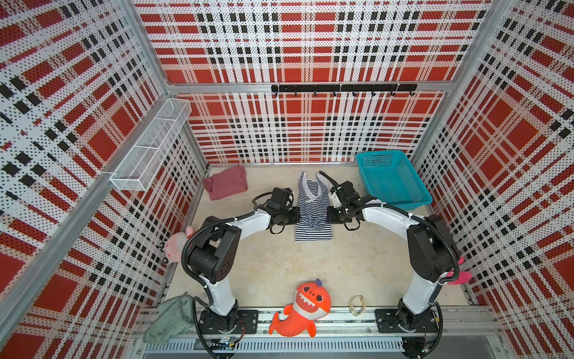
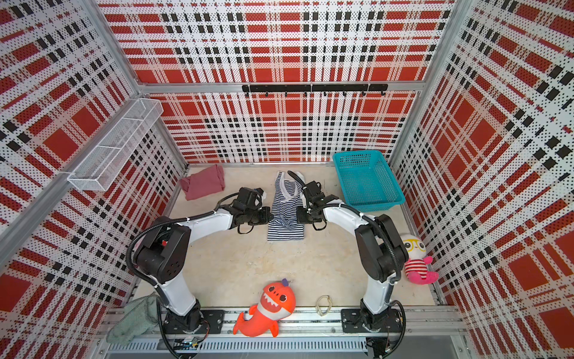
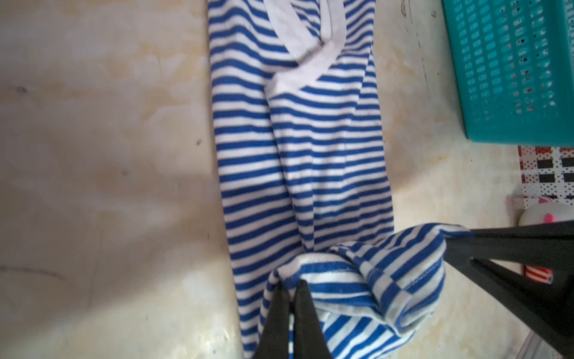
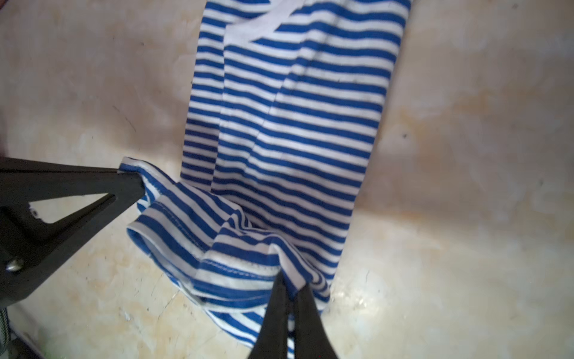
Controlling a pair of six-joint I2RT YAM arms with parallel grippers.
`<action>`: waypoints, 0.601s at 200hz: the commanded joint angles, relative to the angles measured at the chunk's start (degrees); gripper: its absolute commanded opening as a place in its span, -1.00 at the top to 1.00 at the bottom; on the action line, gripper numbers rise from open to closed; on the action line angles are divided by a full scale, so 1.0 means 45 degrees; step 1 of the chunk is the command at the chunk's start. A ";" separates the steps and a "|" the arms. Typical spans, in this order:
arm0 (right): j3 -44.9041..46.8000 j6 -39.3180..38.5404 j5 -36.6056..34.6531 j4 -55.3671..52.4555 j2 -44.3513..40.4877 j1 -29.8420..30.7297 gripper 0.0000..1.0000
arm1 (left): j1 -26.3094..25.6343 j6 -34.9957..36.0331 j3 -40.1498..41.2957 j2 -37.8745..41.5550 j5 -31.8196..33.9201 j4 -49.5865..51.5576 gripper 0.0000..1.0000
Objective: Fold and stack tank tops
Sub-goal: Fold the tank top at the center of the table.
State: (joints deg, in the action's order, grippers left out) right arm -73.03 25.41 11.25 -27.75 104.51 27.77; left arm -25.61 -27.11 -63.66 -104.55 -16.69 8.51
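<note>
- In both top views I see the teal basket [image 1: 407,202] on the table [image 1: 279,273], right of centre.
- The striped tank top [image 1: 313,231] lies lengthwise at mid-frame.
- The maroon tank top [image 1: 226,183] sits folded at upper left, well apart.
- My left gripper [image 3: 290,287] and right gripper [image 4: 290,279] each grasp a hem corner of the striped top.

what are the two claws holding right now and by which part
The left claw and right claw each pinch the striped tank top by one end of its stitched bottom hem.
</note>
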 commanded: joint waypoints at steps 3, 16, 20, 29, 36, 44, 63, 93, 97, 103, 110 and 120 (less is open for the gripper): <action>-0.1011 -0.0670 0.0019 0.0175 0.0666 -0.0337 1.00 | 0.0257 0.0643 -0.1220 -0.0692 -0.0218 -0.0213 1.00; -0.1435 -0.0815 -0.0077 0.0102 0.1032 -0.0459 1.00 | 0.0353 0.0736 -0.1706 -0.1166 -0.0247 -0.0139 1.00; -0.1546 -0.0877 -0.0082 0.0100 0.1129 -0.0512 1.00 | 0.0386 0.0758 -0.1864 -0.1307 -0.0268 -0.0107 1.00; -0.1786 -0.0941 -0.0092 0.0051 0.1345 -0.0601 1.00 | 0.0434 0.0792 -0.2203 -0.1622 -0.0305 -0.0080 1.00; -0.2007 -0.0973 -0.0098 -0.0004 0.1502 -0.0676 1.00 | 0.0473 0.0810 -0.2451 -0.1886 -0.0330 -0.0075 1.00; -0.2163 -0.1012 -0.0101 -0.0003 0.1680 -0.0747 1.00 | 0.0487 0.0856 -0.2729 -0.2166 -0.0361 -0.0075 1.00; -0.2567 -0.1138 0.0002 0.0056 0.2117 -0.0905 1.00 | 0.0531 0.0964 -0.3434 -0.2812 -0.0364 -0.0022 1.00; -0.3375 -0.1495 0.0125 0.0469 0.2808 -0.1107 0.65 | 0.0810 0.0972 -0.4402 -0.3526 -0.0224 0.0003 0.87; -0.3397 -0.1537 0.0100 0.0662 0.2811 -0.1127 0.53 | 0.0868 0.0967 -0.4514 -0.3562 -0.0199 -0.0014 0.71; -0.3363 -0.1594 0.0052 0.1061 0.2765 -0.1149 0.33 | 0.0950 0.0967 -0.4643 -0.3537 -0.0179 -0.0093 0.41; -0.3303 -0.1673 -0.0016 0.1517 0.2650 -0.1171 0.14 | 0.1033 0.1012 -0.4761 -0.3456 -0.0159 -0.0238 0.05; -0.3282 -0.1791 -0.0155 0.1958 0.2430 -0.1210 0.00 | 0.1128 0.1097 -0.4963 -0.3169 -0.0002 -0.0271 -0.27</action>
State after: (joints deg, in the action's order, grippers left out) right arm -86.72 20.05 11.27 -25.30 116.38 22.94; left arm -22.20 -23.46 -82.65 -120.18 -17.52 8.67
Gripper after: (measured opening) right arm 0.435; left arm 0.432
